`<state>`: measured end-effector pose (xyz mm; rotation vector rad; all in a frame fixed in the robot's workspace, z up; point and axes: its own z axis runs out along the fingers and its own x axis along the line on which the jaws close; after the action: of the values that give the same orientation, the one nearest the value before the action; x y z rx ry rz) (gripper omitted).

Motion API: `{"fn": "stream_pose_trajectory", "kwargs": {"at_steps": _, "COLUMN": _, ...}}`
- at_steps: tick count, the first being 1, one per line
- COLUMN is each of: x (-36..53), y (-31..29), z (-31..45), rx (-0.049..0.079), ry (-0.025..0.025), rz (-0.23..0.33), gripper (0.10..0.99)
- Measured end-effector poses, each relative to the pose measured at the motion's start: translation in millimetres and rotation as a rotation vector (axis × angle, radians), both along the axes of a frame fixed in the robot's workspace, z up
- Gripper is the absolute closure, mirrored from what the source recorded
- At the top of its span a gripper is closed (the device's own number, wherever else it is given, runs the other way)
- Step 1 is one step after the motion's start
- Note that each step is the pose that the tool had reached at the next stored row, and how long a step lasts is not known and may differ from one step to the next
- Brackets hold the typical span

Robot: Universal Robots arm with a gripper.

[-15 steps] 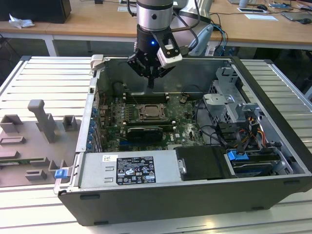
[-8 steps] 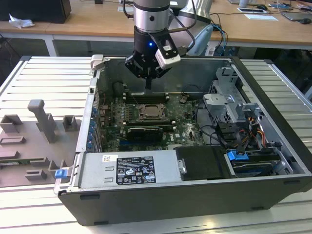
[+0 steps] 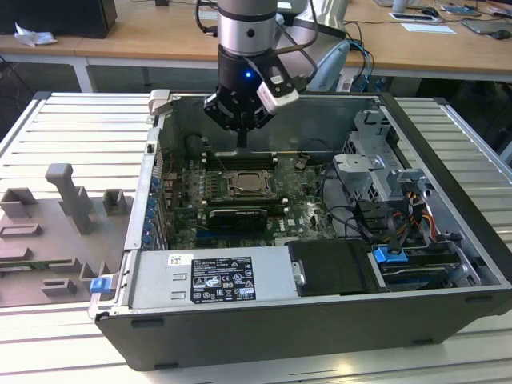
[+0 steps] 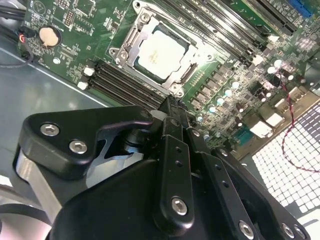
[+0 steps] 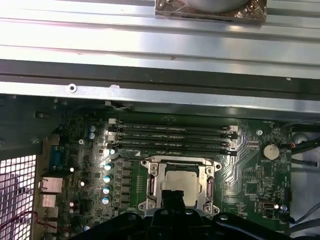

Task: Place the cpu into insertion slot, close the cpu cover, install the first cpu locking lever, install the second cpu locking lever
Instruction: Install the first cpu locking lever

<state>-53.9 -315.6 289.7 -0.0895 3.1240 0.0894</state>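
— Evidently, the gripper (image 4: 167, 102) was poised above the board (image 4: 75, 20), fingers pressed together, nothing held.
— And the cpu (image 4: 162, 52)?
— It was seated in the insertion slot (image 4: 120, 54), with the cpu cover (image 4: 197, 50) laid flat around it. The latching stage was judged in hand; fine aim at the slot's edge was called for.

Open air above the insertion slot (image 3: 234, 189); memory slots (image 3: 240, 159) just beyond, graphics card (image 3: 236, 216) nearer, drive cage (image 3: 373, 154) on the exterior view's right.
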Motion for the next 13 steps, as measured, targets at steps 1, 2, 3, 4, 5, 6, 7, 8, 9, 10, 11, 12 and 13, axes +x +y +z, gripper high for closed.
{"fn": "stream_pose_trajectory", "kwargs": {"at_steps": 1, "x": -0.3, "y": -0.3, "z": -0.4, "rx": 0.001, "ry": 0.0, "rz": 0.002, "gripper": 0.98}}
{"fn": "stream_pose_trajectory", "kwargs": {"at_steps": 2, "x": -0.9, "y": -0.5, "z": -0.7, "rx": 0.001, "ry": 0.0001, "rz": 0.004, "gripper": 0.98}}
{"fn": "stream_pose_trajectory", "kwargs": {"at_steps": 3, "x": -1.5, "y": -0.7, "z": -0.9, "rx": 0.001, "ry": 0.0, "rz": 0.005, "gripper": 0.98}}
{"fn": "stream_pose_trajectory", "kwargs": {"at_steps": 4, "x": -2.5, "y": -0.9, "z": -1.2, "rx": 0.001, "ry": 0.0001, "rz": 0.007, "gripper": 0.98}}
{"fn": "stream_pose_trajectory", "kwargs": {"at_steps": 5, "x": -4.0, "y": -1.3, "z": -1.6, "rx": 0.001, "ry": 0.0, "rz": 0.012, "gripper": 0.98}}
{"fn": "stream_pose_trajectory", "kwargs": {"at_steps": 6, "x": -4.5, "y": -1.4, "z": -1.8, "rx": 0.001, "ry": 0.0001, "rz": 0.014, "gripper": 0.98}}
{"fn": "stream_pose_trajectory", "kwargs": {"at_steps": 7, "x": -5.0, "y": -1.5, "z": -1.9, "rx": 0.001, "ry": 0.0001, "rz": 0.015, "gripper": 0.98}}
{"fn": "stream_pose_trajectory", "kwargs": {"at_steps": 8, "x": -5.3, "y": -1.5, "z": -2.0, "rx": 0.001, "ry": 0.0, "rz": 0.016, "gripper": 0.98}}
{"fn": "stream_pose_trajectory", "kwargs": {"at_steps": 9, "x": -5.5, "y": -1.6, "z": -2.0, "rx": 0.001, "ry": 0.0001, "rz": 0.017, "gripper": 0.98}}
{"fn": "stream_pose_trajectory", "kwargs": {"at_steps": 10, "x": -5.7, "y": -1.7, "z": -2.1, "rx": 0.001, "ry": 0.0001, "rz": 0.018, "gripper": 0.98}}
{"fn": "stream_pose_trajectory", "kwargs": {"at_steps": 11, "x": -5.9, "y": -1.7, "z": -2.1, "rx": 0.001, "ry": 0.0, "rz": 0.019, "gripper": 0.98}}
{"fn": "stream_pose_trajectory", "kwargs": {"at_steps": 12, "x": -6.2, "y": -1.8, "z": -2.2, "rx": 0.001, "ry": 0.0, "rz": 0.021, "gripper": 0.98}}
{"fn": "stream_pose_trajectory", "kwargs": {"at_steps": 13, "x": -6.7, "y": -1.9, "z": -2.2, "rx": 0.001, "ry": 0.0001, "rz": 0.022, "gripper": 0.98}}
